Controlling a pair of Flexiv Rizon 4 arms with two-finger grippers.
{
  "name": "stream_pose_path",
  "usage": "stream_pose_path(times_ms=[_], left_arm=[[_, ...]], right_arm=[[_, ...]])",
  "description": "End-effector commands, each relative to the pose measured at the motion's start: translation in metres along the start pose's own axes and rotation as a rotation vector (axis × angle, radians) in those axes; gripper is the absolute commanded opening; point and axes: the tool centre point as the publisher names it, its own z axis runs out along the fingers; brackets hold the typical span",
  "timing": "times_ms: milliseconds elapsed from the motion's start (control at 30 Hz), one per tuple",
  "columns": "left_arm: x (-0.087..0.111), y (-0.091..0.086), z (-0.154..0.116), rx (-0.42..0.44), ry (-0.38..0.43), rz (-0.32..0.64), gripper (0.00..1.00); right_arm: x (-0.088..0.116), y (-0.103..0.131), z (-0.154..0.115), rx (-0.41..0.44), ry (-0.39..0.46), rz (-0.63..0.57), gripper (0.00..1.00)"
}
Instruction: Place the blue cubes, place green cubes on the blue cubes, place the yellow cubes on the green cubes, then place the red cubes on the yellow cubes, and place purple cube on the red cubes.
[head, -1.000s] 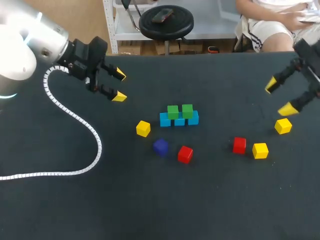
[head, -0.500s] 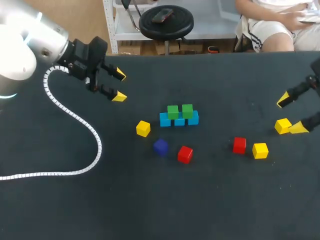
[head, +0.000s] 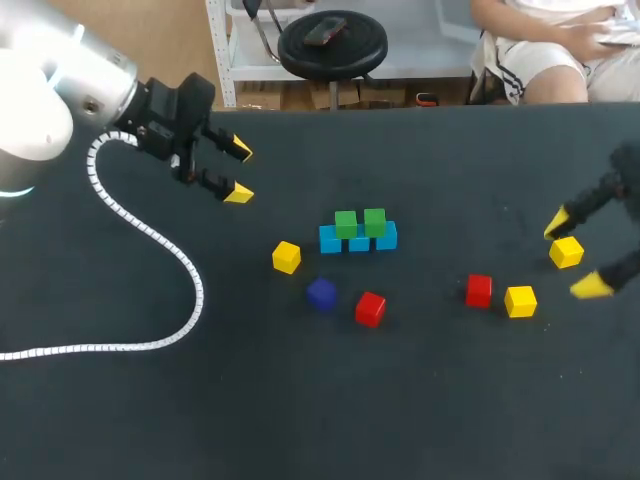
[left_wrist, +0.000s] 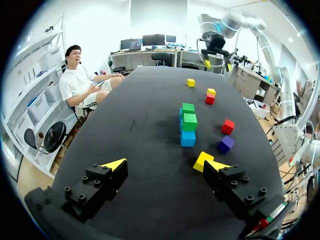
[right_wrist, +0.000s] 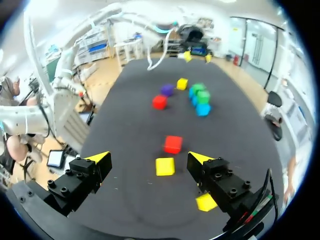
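While both arms hang over the black table (head: 300, 420), the stack sits just above the middle of the head view. It is a row of three light-blue cubes (head: 359, 243) side by side, slightly apart, with two green cubes (head: 346, 223) resting on top. Below and left of that row lie a lone yellow cube (head: 286, 257), a purple cube (head: 321, 293) and a red cube (head: 370, 308), each apart from the others. Toward the right, a second red cube (head: 479, 290) and a second yellow cube (head: 520, 300) lie near each other without touching.

At the right edge the right gripper (head: 574, 255) has its fingers spread wide and holds nothing. A third yellow cube (head: 566, 252) shows between its two yellow tips, close to the upper one. In the right wrist view the third yellow cube (right_wrist: 206, 201) appears beside one finger's black body, while the second yellow cube (right_wrist: 165, 166) lies ahead between the tips.

At upper left the left gripper (head: 237, 171) is likewise spread wide and empty, well apart from every cube. A white coiled cable (head: 150, 235) trails from its arm across the table.
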Motion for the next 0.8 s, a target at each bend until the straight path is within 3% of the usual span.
stream_pose_path(times_ms=[33, 267, 467, 800], left_arm=[[0.000, 0.002, 0.000, 0.005, 0.002, 0.001, 1.00], [0.000, 0.002, 0.000, 0.005, 0.002, 0.001, 1.00], [0.000, 0.002, 0.000, 0.005, 0.002, 0.001, 1.00], [0.000, 0.002, 0.000, 0.005, 0.002, 0.001, 1.00]], right_arm=[[0.000, 0.010, 0.024, -0.004, 0.128, 0.008, 1.00], [0.033, 0.035, 0.014, 0.043, 0.110, 0.038, 1.00], [0.056, 0.029, 0.012, 0.057, 0.012, 0.028, 1.00], [0.043, 0.007, 0.041, -0.004, -0.032, -0.049, 1.00]])
